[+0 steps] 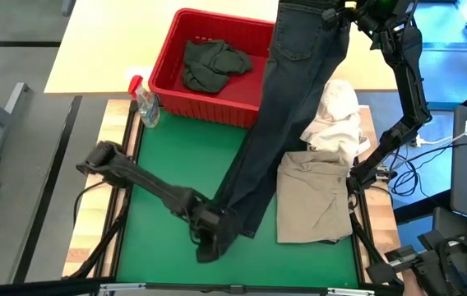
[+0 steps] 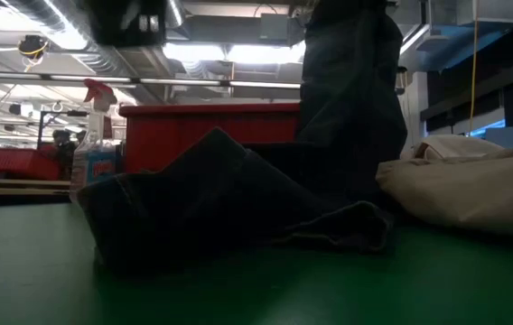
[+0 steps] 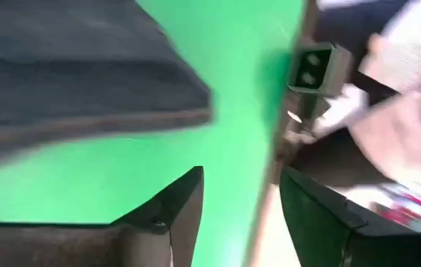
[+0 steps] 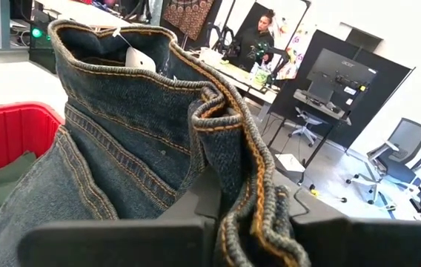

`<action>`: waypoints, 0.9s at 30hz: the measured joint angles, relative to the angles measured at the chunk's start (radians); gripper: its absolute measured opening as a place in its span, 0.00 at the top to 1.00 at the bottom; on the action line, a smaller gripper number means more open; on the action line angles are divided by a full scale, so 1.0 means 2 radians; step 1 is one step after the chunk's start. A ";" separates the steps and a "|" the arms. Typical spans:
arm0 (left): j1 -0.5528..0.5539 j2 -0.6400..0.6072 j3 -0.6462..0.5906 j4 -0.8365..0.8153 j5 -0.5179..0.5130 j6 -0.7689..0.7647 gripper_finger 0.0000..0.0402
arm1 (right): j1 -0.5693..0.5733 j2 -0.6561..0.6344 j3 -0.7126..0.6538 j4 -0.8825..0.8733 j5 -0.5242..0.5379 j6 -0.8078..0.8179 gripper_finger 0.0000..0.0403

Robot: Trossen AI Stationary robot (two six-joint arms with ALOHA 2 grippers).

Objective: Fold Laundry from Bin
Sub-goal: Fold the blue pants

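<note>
Green mat under everything, left gripper down low with its fingers spread, jeans hem lying just past it, nothing pinched. Further off the right gripper is clamped on the jeans waistband, hanging beside the bin; khaki garment beside

Jeans: dark denim, coarse twill weave, tan stitching along seams and waistband. Bin: red plastic, smooth, slightly glossy, ribbed walls. Garment in bin: dark green soft cloth, matt. Khaki garment: woven cloth, matt. White bundle: crumpled cloth. Desk: green mat, smooth, matt; pale wood edging. Bottle: clear plastic, red top.
</note>
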 joint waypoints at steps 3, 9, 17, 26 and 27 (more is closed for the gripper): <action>-0.018 -0.043 0.001 -0.063 -0.197 0.032 0.57 | 0.000 0.000 0.000 -0.001 0.000 0.000 0.89; -0.021 -0.053 -0.003 -0.102 -0.478 -0.022 0.59 | 0.000 0.000 0.000 -0.010 0.000 0.001 0.89; 0.071 -0.047 -0.148 0.032 -0.410 -0.054 0.59 | 0.000 -0.001 0.000 -0.016 0.000 0.023 0.88; 0.169 -0.047 -0.301 0.304 -0.281 -0.039 0.59 | 0.000 -0.001 0.000 -0.030 0.004 0.022 0.89; 0.174 -0.047 -0.308 0.305 -0.281 -0.041 0.59 | 0.000 -0.001 0.000 -0.029 0.007 0.021 0.89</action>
